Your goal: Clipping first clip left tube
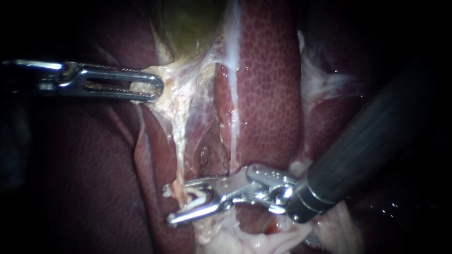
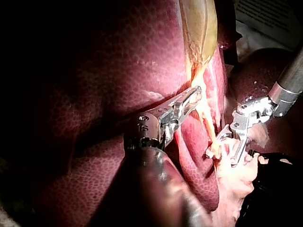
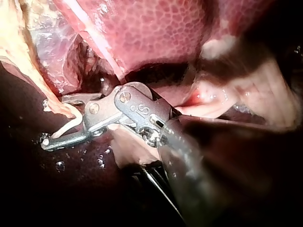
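Note:
The greenish gallbladder [image 1: 188, 23] lies at the top, on the dark red liver [image 1: 268, 84]. My left instrument [image 1: 153, 88] comes in from the left. Its slotted jaws are shut on the pale tissue [image 1: 176, 77] just below the gallbladder and hold it taut. From there the left tube [image 1: 178, 155], a thin pale strand, runs down into my right instrument [image 1: 168, 204]. Those jaws stand open astride the tube, one on each side. In the right wrist view a white clip [image 3: 66, 126] curves between the jaws [image 3: 53, 122], at the tube [image 3: 28, 71].
A second whitish strand [image 1: 234, 117] runs down the liver, right of the left tube. Loose pale tissue [image 1: 254, 240] lies bunched under my right instrument's dark shaft [image 1: 367, 141]. More pale tissue [image 1: 320, 80] sits at the upper right.

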Robot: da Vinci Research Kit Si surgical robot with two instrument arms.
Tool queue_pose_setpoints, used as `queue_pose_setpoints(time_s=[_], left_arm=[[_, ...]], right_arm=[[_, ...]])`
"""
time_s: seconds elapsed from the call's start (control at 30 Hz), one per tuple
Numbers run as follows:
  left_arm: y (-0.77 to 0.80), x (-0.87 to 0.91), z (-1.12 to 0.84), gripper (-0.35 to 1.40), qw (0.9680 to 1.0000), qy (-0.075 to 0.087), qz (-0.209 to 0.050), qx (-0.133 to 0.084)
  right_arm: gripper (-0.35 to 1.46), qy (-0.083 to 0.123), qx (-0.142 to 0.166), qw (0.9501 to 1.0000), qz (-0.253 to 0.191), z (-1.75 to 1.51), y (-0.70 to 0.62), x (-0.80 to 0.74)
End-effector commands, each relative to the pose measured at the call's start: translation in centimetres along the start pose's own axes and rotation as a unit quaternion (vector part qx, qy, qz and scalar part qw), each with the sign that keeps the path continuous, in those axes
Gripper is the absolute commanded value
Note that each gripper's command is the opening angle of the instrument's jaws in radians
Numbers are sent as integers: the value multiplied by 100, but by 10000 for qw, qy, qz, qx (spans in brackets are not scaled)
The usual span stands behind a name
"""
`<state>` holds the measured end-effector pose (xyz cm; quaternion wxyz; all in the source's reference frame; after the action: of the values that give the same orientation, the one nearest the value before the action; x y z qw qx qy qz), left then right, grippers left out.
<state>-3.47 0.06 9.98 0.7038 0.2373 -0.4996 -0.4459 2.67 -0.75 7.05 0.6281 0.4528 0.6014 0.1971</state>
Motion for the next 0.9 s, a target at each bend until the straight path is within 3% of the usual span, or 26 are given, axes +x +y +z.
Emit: queue_pose_setpoints(time_s=[0.03,0.9], left_arm=[[0,0,0,-35,10000,1,-1,-2],[0,0,2,-35,10000,-1,-1,-6]], right_arm=[[51,8,-20,10000,-3,0,1,0],[50,51,-72,10000,5,7,7,6]])
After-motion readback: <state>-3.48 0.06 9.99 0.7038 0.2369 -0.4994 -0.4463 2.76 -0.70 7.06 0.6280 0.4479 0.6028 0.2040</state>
